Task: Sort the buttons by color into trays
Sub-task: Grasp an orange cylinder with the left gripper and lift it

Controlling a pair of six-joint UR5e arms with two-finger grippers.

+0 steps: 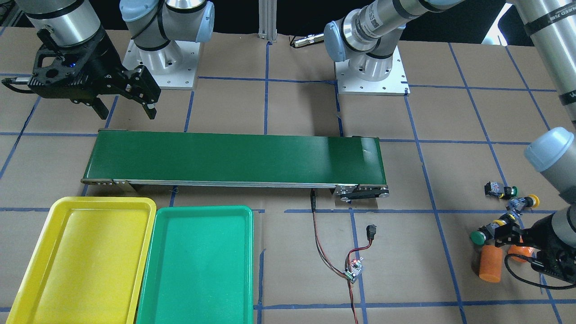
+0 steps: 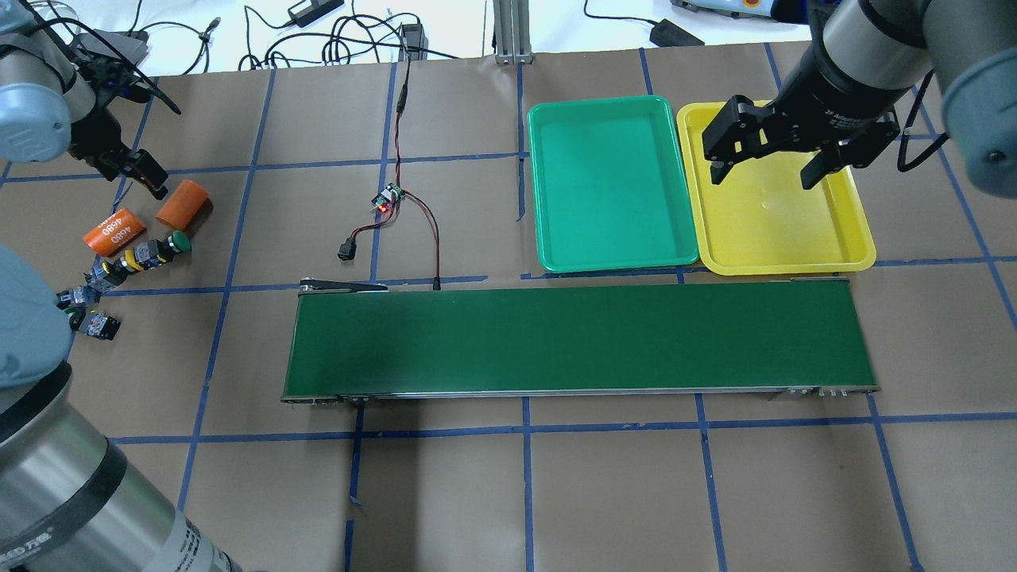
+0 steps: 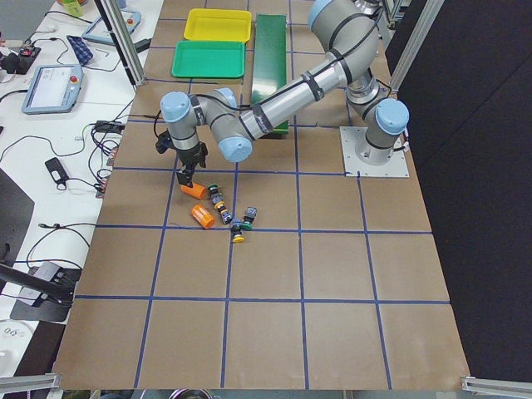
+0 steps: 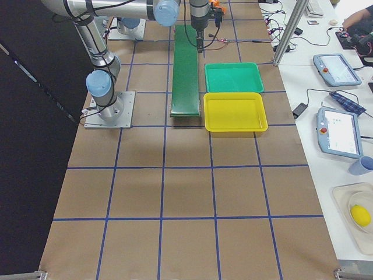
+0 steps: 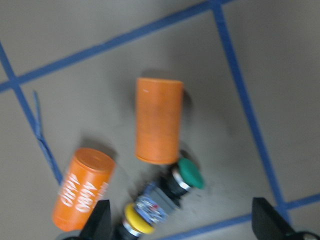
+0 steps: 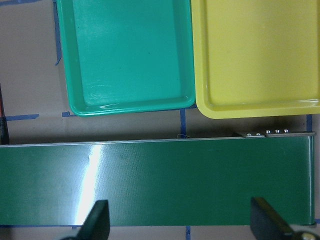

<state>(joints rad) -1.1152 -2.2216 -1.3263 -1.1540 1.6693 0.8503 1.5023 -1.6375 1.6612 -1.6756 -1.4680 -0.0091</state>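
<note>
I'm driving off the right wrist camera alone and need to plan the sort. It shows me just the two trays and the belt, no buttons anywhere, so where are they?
Observer: All four buttons lie clustered on the table past the belt's end on the robot's left side, beside two orange cylinders.
Operator: Is one picked up yet?
Observer: No, the left gripper hangs over that cluster with its fingers open, holding nothing.
Operator: What colours are they?
Observer: Two green caps, two yellow.
</note>
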